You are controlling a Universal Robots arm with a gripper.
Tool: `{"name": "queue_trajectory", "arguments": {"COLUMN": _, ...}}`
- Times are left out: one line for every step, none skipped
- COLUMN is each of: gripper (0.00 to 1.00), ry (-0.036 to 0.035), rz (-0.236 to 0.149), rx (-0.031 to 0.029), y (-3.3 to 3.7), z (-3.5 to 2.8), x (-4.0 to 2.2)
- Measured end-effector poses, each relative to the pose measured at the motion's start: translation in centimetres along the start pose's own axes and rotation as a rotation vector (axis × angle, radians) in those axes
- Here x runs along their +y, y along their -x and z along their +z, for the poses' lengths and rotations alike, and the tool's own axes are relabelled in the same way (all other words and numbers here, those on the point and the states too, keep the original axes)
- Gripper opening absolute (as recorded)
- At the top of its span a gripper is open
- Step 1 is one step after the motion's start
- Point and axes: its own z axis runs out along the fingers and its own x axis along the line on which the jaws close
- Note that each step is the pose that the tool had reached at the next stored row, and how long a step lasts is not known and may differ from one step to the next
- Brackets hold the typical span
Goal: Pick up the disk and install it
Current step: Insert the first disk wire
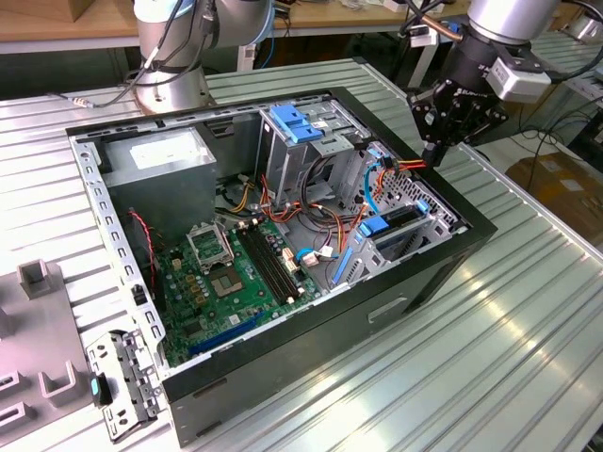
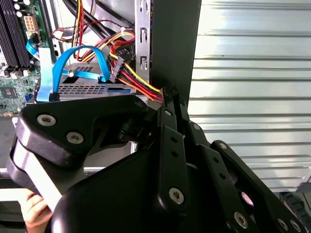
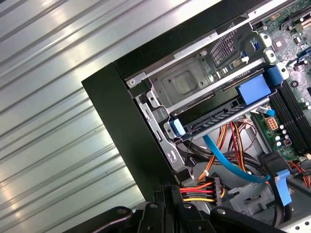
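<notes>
Dark-edged disk, light blue carrier rail, slotted in drive bay

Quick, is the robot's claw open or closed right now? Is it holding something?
Gripper: almost shut, holding the power cable with the red and yellow wires.

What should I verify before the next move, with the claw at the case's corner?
1. Disk in the claw: not ok. The disk lies in the drive bay, apart from the claw.
2. Disk fully seated: cannot tell.
3. Claw clear of wiring: not ok. It is holding the red, yellow and black power wires.
4. Claw clear of the black case wall: cannot tell, it is very close.
5. Blue data cable out of the way: not ok. It passes close by the disk.
</notes>
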Motion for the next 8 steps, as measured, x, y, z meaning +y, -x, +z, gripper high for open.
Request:
{"name": "queue_trajectory", "arguments": {"gripper": 0.16, "ry": 0.0000, "rz": 0.000, "rx": 0.0000, "y": 0.03, "z": 0.00, "x": 0.02}}
{"name": "queue_trajectory", "arguments": {"gripper": 0.16, "ry": 0.0001, "rz": 0.000, "rx": 0.0000, "y": 0.06, "z": -0.01, "x": 0.04}}
{"name": "queue_trajectory", "arguments": {"gripper": 0.16, "ry": 0.0000, "rz": 0.001, "rx": 0.0000, "y": 0.11, "z": 0.00, "x": 0.06}}
{"name": "queue_trajectory", "arguments": {"gripper": 0.16, "ry": 0.0002, "rz": 0.005, "rx": 0.0001, "y": 0.13, "z": 0.00, "x": 0.07}}
{"name": "queue_trajectory", "arguments": {"gripper": 0.16, "ry": 0.0006, "rz": 0.014, "rx": 0.0001, "y": 0.16, "z": 0.00, "x": 0.09}}
{"name": "queue_trajectory", "arguments": {"gripper": 0.16, "ry": 0.0010, "rz": 0.018, "rx": 0.0002, "y": 0.20, "z": -0.01, "x": 0.11}}
{"name": "queue_trajectory", "arguments": {"gripper": 0.16, "ry": 0.0012, "rz": 0.020, "rx": 0.0003, "y": 0.28, "z": -0.01, "x": 0.15}}
{"name": "queue_trajectory", "arguments": {"gripper": 0.16, "ry": 0.0012, "rz": 0.021, "rx": 0.0003, "y": 0.33, "z": -0.02, "x": 0.18}}
